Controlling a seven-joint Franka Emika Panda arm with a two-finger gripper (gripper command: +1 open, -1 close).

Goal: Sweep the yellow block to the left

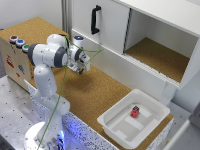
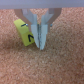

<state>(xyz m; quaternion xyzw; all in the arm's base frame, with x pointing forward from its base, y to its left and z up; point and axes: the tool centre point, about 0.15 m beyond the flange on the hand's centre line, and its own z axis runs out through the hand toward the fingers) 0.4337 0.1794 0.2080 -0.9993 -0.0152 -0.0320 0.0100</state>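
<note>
In the wrist view the tiny yellow block (image 2: pixel 22 32) with black marks lies on the cork tabletop, right beside my gripper (image 2: pixel 39 44). The two fingers (image 2: pixel 43 31) are pressed together with nothing between them, and the block sits a little below them, off to one side. In the exterior view my gripper (image 1: pixel 81 69) points down at the cork surface in front of the cabinet. The yellow block is at least partly visible there near the fingertips.
A white tray (image 1: pixel 150 125) at the exterior view's lower right holds a small dark-red block (image 1: pixel 135 111). A white cabinet with a black handle (image 1: pixel 95 20) and an open cork-floored compartment (image 1: pixel 157 55) stands behind. A box with coloured buttons (image 1: pixel 19 42) is at the exterior view's left.
</note>
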